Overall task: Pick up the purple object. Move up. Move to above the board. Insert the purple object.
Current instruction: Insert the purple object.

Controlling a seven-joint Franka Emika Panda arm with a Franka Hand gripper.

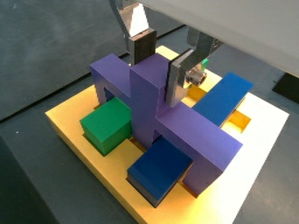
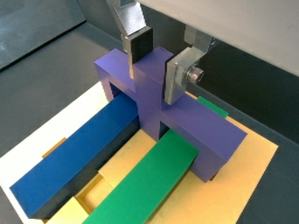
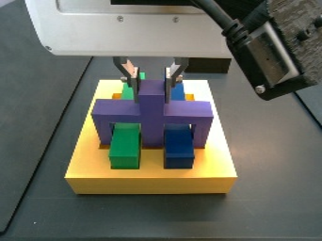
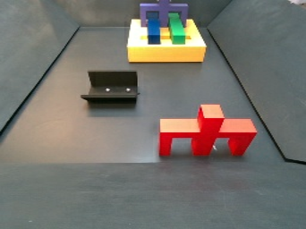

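Note:
The purple object [image 1: 158, 105] sits on the yellow board [image 1: 70, 118], its crossbar spanning the green bar [image 2: 146, 184] and the blue bar [image 2: 76, 157], with its legs down on the board. Both side views show the purple object [image 3: 151, 108] [image 4: 164, 13] standing on the board [image 3: 151, 174] [image 4: 165, 49]. My gripper [image 1: 162, 54] [image 2: 158, 54] [image 3: 151, 73] stands over the piece, its silver fingers [image 1: 184, 74] pressed to either side of the central ridge near its top. It is shut on the purple object.
A red pronged piece [image 4: 207, 134] stands on the dark floor near the front. The black fixture [image 4: 111, 87] stands at mid-left. Dark floor surrounds the board on all sides.

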